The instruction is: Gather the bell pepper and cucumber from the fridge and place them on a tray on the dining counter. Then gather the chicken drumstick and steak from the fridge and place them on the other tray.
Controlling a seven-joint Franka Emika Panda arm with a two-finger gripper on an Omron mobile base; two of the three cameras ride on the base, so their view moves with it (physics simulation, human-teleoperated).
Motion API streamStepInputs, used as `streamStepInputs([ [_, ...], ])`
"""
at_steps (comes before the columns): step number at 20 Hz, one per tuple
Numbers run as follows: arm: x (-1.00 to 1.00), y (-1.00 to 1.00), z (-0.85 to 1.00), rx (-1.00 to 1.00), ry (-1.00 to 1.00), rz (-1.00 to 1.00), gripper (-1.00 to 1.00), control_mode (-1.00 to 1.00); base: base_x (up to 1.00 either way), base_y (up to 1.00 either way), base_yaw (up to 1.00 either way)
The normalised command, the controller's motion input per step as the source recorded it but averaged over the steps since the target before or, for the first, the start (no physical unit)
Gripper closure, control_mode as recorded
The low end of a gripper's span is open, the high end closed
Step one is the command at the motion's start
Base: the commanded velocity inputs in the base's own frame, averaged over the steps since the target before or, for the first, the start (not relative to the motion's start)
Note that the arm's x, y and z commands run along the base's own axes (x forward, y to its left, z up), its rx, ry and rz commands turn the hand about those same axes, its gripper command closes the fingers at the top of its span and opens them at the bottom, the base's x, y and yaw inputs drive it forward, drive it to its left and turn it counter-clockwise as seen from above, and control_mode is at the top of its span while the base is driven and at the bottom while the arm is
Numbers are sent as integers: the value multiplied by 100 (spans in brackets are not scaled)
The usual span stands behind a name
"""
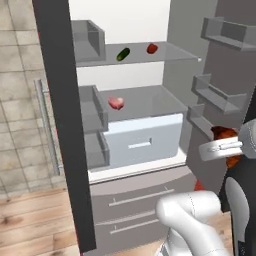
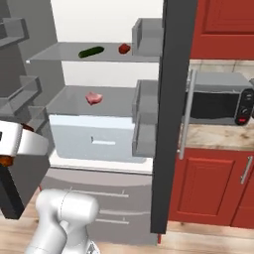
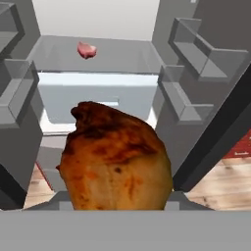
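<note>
arm [image 1: 192, 220]: glossy white rounded shells, bulbous elbow at lower right of the left base view | joint [image 1: 239, 200]: dark grey-black segment with a pale oval inlay at right edge | wrist [image 1: 222, 149]: white cylinder, light grey ring band | right base view: white wrist cuff [image 2: 22, 141], black fridge door edge below

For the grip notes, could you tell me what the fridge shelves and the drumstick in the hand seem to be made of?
Fridge shelves: apparently clear glass, since the white wall shows through them. Chicken drumstick: looks like roasted meat, mottled brown-orange with darker charred patches and a slight sheen.
</note>
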Motion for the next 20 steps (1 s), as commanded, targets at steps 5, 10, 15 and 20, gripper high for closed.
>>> streamStepInputs([
  [5,0,0,0,0,0,0,100,100,-41,38,-32],
  [10,0,0,0,0,0,0,100,100,-46,27,-38],
  [15,0,0,0,0,0,0,100,100,-48,29,-43],
  [20,0,0,0,0,0,0,100,100,-49,36,-44],
])
